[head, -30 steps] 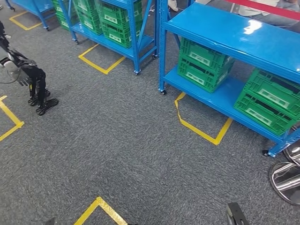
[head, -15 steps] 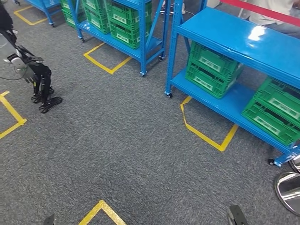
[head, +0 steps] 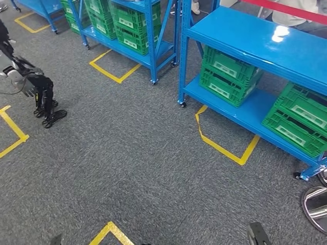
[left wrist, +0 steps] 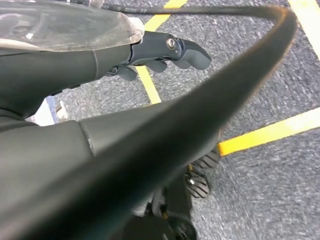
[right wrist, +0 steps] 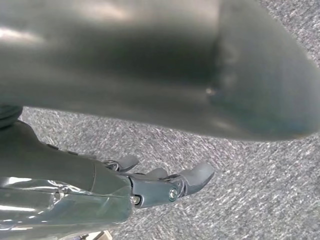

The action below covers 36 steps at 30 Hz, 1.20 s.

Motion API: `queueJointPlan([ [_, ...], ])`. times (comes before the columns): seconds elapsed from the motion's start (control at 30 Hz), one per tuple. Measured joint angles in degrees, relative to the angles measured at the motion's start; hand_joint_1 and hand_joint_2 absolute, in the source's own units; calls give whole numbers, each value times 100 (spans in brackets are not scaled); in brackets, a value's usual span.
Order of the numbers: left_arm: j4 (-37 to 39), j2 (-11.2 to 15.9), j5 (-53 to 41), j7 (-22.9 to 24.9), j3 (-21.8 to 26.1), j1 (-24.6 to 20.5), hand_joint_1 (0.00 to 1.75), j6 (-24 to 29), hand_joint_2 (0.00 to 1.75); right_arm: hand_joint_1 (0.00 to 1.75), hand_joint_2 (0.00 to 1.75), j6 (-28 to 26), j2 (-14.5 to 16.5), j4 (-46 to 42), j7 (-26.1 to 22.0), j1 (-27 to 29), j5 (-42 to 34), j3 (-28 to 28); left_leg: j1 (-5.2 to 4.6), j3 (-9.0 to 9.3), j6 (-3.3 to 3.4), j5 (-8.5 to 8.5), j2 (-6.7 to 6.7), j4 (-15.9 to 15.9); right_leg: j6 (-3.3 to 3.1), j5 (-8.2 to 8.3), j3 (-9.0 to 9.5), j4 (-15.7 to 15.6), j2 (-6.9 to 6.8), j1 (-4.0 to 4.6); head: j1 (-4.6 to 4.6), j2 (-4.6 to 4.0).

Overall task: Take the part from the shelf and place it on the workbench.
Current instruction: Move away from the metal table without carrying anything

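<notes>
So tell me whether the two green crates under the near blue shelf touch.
Apart. The head view shows bare blue shelf between the left crate and the right crate.

Head view: bright, even overhead light, and you get a white glare patch on the top of the blue shelf [head: 270, 43]. Shadows under the green crates [head: 227, 76] are soft and short. The grey carpet [head: 146, 163] reads sharp across most of the frame; lines bow slightly toward the edges. Left wrist view: your near dark arm cover [left wrist: 113, 165] is badly out of focus, and the yellow floor tape [left wrist: 271, 132] is fairly sharp. Right wrist view: a large blurred grey mass [right wrist: 158, 65] up close, with the carpet behind it in focus.
</notes>
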Motion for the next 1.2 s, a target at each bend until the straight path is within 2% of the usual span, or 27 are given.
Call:
queueJointPlan([
  [0.03,0,2,1,0,0,6,0,0,0,0,0,-11,2,0,-2,1,-2,7,19,57,-15,197,1,-214,11,-13,17,1,3,-8,-21,0],
  [0.1,0,10,1,0,0,3,0,0,0,0,0,-74,6,-1,-9,0,-3,16,51,422,-32,666,11,-1076,53,-50,64,4,9,-17,-72,0],
  [0.13,0,14,1,0,0,-2,0,0,0,0,0,-118,7,-2,-13,-3,-2,20,49,584,-19,809,11,-1443,83,-71,80,9,11,-13,-98,0],
  [0.17,0,16,1,0,0,-7,0,0,0,0,0,-162,8,-2,-18,-7,-2,22,47,688,7,871,10,-1674,113,-91,88,14,12,-8,-112,0],
  [0.27,0,15,5,0,0,-7,0,2,0,0,0,-327,9,-2,-98,-12,-9,29,15,729,120,848,0,-1764,196,-129,101,17,12,-13,-78,0],
  [0.33,0,17,13,-1,1,-7,0,12,0,0,0,-410,10,-3,-207,-13,-65,34,17,764,196,841,6,-1784,255,-245,57,162,12,-34,-48,0],
  [0.37,1,19,16,-1,1,-11,0,16,0,0,0,-418,9,-3,-259,-15,-112,35,24,784,223,837,10,-1794,278,-383,-43,402,11,-42,-17,0],
  [0.43,2,21,21,-2,2,-12,0,25,0,0,0,-416,9,-4,-375,-11,-219,36,16,811,264,816,14,-1796,308,-770,-434,1244,9,-53,64,0],
  [0.47,2,22,25,-2,2,-9,0,26,0,0,0,-416,9,-4,-424,-4,-262,35,6,821,275,806,14,-1796,313,-911,-640,1650,9,-55,94,0],
  [0.5,2,22,28,-2,2,-5,0,28,0,0,0,-416,9,-4,-461,3,-293,34,-4,836,284,793,11,-1795,309,-951,-783,1896,10,-55,113,0],
  [0.53,1,21,32,-2,2,0,0,28,0,0,0,-417,9,-4,-482,7,-308,34,-13,860,287,778,8,-1795,294,-855,-805,1881,10,-53,132,0],
  [0.57,1,19,35,-2,2,4,0,28,0,0,0,-418,9,-4,-495,8,-317,34,-19,894,286,759,3,-1794,269,-646,-707,1616,10,-48,153,0],
  [0.63,0,11,36,-2,2,6,0,28,0,0,0,-420,8,-4,-509,1,-326,33,-28,966,269,715,-3,-1795,200,-198,-341,776,13,-20,197,0],
  [0.67,0,8,35,-2,2,2,0,28,0,0,0,-421,8,-4,-513,-3,-330,33,-33,985,251,695,-5,-1790,169,-82,-181,425,14,0,213,0],
  [0.73,0,5,35,-2,2,-5,0,28,0,0,0,-423,8,-5,-519,-13,-333,32,-36,983,203,681,-3,-1787,126,-62,-38,141,20,40,226,0],
  [0.83,0,11,37,-2,2,-8,0,28,0,0,0,-439,8,-7,-538,-7,-334,32,-33,949,110,619,2,-1716,67,-27,17,47,21,13,207,0],
  [0.87,0,13,37,-2,2,-12,0,28,0,0,0,-456,8,-7,-562,-8,-336,31,-34,871,80,514,2,-1541,43,-12,36,10,17,-2,183,0],
  [0.9,0,14,37,-2,2,-16,0,29,0,0,0,-472,8,-7,-591,-10,-339,31,-28,720,55,355,3,-1233,23,-4,51,-15,9,-10,148,0],
  [0.97,0,13,35,-2,2,-18,0,29,0,0,0,-470,9,-7,-636,-12,-356,30,-15,276,17,25,4,-418,-7,-13,54,-21,-1,-4,76,0],
  [1.0,0,10,34,-2,1,-10,0,31,0,0,0,-439,9,-6,-644,-9,-373,30,-3,88,3,-45,4,-114,-13,-22,57,-20,-3,-4,50,0],
  [1.03,1,9,33,-2,1,1,0,32,0,0,0,-389,10,-6,-647,-7,-399,30,11,-3,-11,5,5,-19,-15,-32,65,-20,-1,-5,28,0],
  [1.07,1,11,32,-2,0,9,0,34,0,0,0,-325,10,-6,-648,-6,-431,30,29,22,-22,168,6,-161,-11,-46,79,-18,4,-7,2,0],
  [1.13,2,25,31,-2,1,11,0,37,0,0,0,-189,11,-6,-644,-5,-496,30,64,360,-29,641,16,-981,23,-85,123,-14,13,-9,-55,0],
  [1.17,1,31,30,-2,2,6,0,37,0,0,0,-132,12,-6,-642,-7,-521,29,68,534,-17,798,19,-1376,50,-114,138,-5,16,0,-84,0],
  [1.2,1,35,29,-2,2,1,0,37,0,0,0,-91,12,-6,-639,-8,-540,29,66,652,6,871,20,-1636,78,-140,142,0,16,9,-95,0],
])
